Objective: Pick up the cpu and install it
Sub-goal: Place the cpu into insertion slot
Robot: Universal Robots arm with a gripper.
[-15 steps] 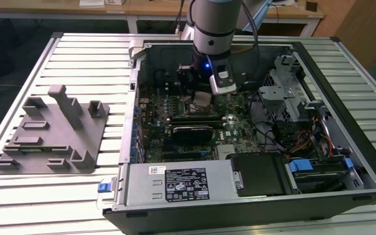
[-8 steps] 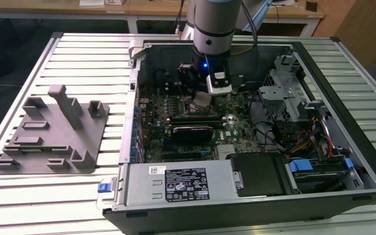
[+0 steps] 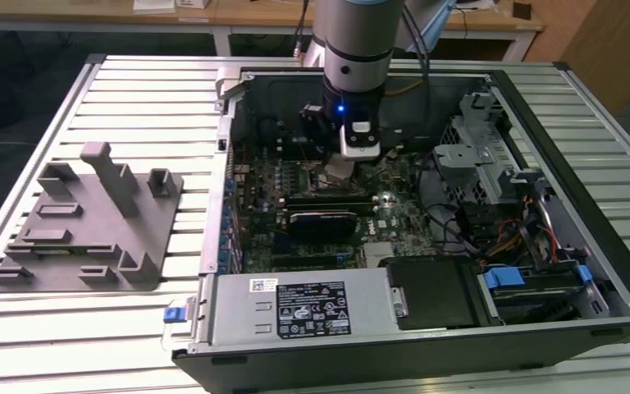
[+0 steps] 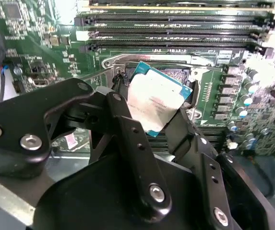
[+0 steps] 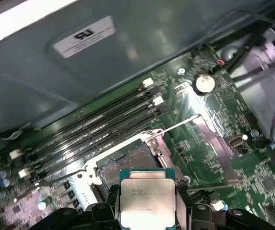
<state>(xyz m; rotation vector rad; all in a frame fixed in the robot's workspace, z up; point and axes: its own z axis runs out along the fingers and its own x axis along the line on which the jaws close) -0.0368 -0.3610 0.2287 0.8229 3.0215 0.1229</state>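
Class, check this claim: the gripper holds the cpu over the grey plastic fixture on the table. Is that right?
No. The gripper holds the cpu over the motherboard's open socket, not the fixture, as both wrist views show.

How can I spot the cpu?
Look inside the open computer case, where the arm reaches down over the green board. The cpu is the flat, silvery square with a thin green edge, pinched in the tool, unlike the dark slots nearby.

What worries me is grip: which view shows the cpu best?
First wrist view: the cpu shows its top face-on in the end effector. Second wrist view: tilted, partly covered; exterior view: behind the arm.
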